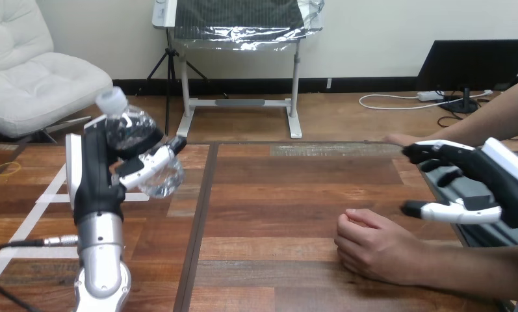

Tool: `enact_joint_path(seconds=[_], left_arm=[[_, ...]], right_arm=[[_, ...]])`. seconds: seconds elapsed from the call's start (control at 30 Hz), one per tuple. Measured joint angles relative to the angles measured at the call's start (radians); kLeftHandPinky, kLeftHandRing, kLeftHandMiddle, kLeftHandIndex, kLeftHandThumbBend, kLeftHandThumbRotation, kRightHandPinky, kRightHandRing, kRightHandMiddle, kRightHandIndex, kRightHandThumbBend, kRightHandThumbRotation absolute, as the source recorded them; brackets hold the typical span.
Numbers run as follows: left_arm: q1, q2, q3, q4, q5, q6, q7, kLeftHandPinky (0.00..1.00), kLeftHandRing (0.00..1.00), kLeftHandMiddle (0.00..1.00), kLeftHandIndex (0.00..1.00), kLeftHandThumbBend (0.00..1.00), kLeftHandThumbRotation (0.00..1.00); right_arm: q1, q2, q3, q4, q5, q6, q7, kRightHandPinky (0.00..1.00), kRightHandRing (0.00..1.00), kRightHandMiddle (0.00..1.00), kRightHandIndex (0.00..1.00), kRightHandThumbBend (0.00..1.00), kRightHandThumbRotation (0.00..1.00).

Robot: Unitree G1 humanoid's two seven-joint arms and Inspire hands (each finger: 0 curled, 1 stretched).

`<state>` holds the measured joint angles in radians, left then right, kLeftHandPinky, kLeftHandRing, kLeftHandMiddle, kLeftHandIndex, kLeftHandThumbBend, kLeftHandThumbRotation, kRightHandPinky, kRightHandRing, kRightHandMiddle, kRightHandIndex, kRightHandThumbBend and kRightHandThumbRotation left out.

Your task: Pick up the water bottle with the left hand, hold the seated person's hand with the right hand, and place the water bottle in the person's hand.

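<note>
**Silver left forearm (103, 260) rises at the near edge, bottle gripped above it**

Lowest in view, we see that brushed-metal forearm cut off by the bottom edge and topped by the black-and-white left hand (93, 182). Its fingers are curled round the clear, crinkled plastic water bottle (134, 123), held lifted above the left part of the brown, plank-patterned wooden table (275, 214). The bottle leans, its white screw cap (111, 99) pointing up and to the left. Fingers hide the bottle's middle, so we make out only its rounded shoulder and its see-through lower end. Whether it holds water we cannot tell.

Moving right, the person's nearer hand (373, 244) rests loosely curled on the tabletop, its forearm running off the right edge. Further back, the person's farther hand (398, 138) lies with fingertips on the table, largely hidden behind the robot's right hand (496, 185). That hand hovers spread wide and holds nothing, with black fingers straight and pointing left and a white-shelled thumb below. The right edge cuts off its wrist. It is apart from the nearer hand; whether it touches the farther one we cannot tell.
</note>
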<state>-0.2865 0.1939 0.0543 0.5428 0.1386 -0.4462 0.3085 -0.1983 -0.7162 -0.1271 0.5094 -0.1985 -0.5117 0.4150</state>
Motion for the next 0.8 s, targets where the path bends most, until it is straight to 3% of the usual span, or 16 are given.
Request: enact_joint_path(seconds=[0.2,0.8], left_arm=[[0.0,-0.002,0.001,-0.062,0.0,0.01,-0.011,0.25,0.3,0.37,0.41,0.58,0.0],[-0.001,-0.01,0.006,-0.118,-0.011,0.021,-0.04,0.25,0.3,0.36,0.41,0.57,0.0]], right_arm=[[-0.019,-0.056,0.002,-0.003,0.0,0.085,0.074,0.7,0.83,0.85,0.85,0.91,0.41],[-0.007,-0.16,0.002,-0.091,0.0,0.274,0.191,0.73,0.88,0.89,0.88,0.95,0.38]])
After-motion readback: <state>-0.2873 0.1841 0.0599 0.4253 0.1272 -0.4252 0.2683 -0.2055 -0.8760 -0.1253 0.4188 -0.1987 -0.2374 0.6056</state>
